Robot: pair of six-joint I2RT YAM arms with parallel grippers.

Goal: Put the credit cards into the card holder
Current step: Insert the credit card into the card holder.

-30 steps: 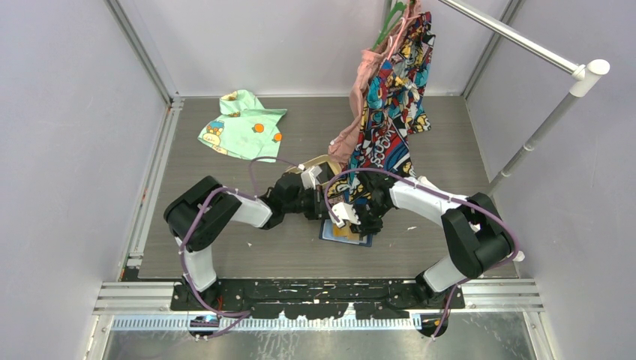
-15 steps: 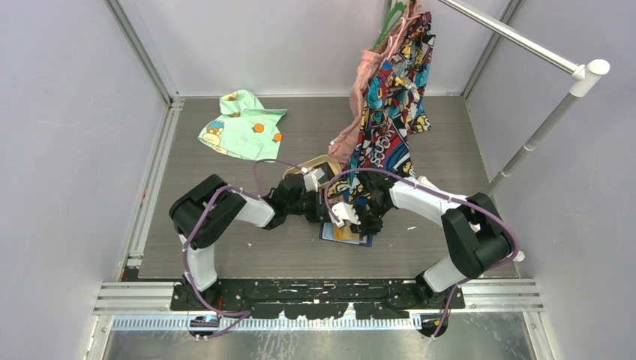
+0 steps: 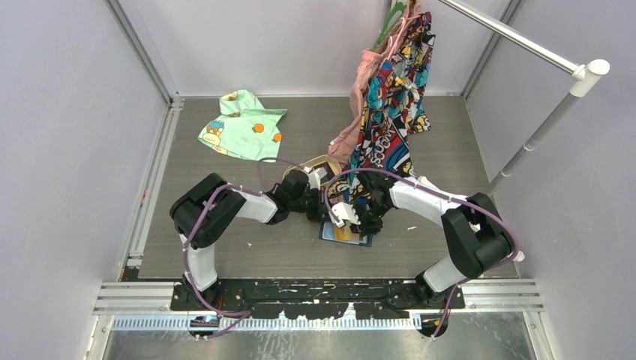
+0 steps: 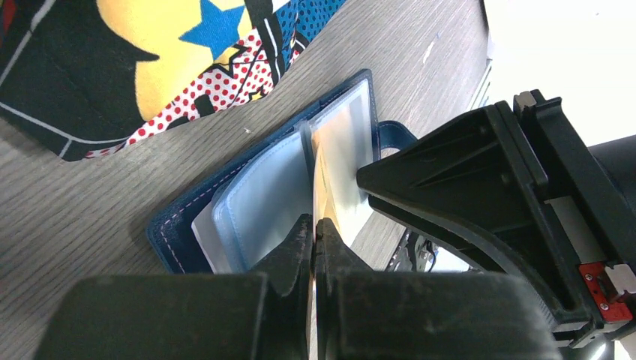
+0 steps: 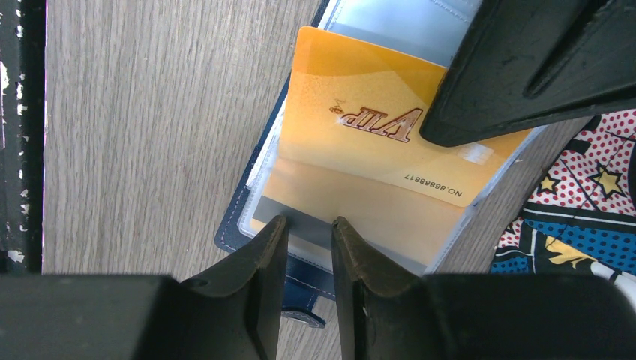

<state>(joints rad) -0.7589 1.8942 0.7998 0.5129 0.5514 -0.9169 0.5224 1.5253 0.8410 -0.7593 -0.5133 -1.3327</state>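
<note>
Left wrist view shows you the left tool (image 4: 313, 229) pinched shut on the thin edge of the orange card (image 5: 360, 161), which pokes into a shiny pale pocket of the card holder (image 4: 180, 240). The blue card holder lies open on the grey wood surface (image 5: 150, 112), just beside a bright comic cloth (image 4: 150, 60). From the right wrist you see VIP on the card's face, and the end nearest your right tool (image 5: 306, 225) looks tucked under the clear pocket. That tool has a narrow gap between its fingers, with its tips over the pocket's near edge. You cannot tell whether they touch it.
</note>
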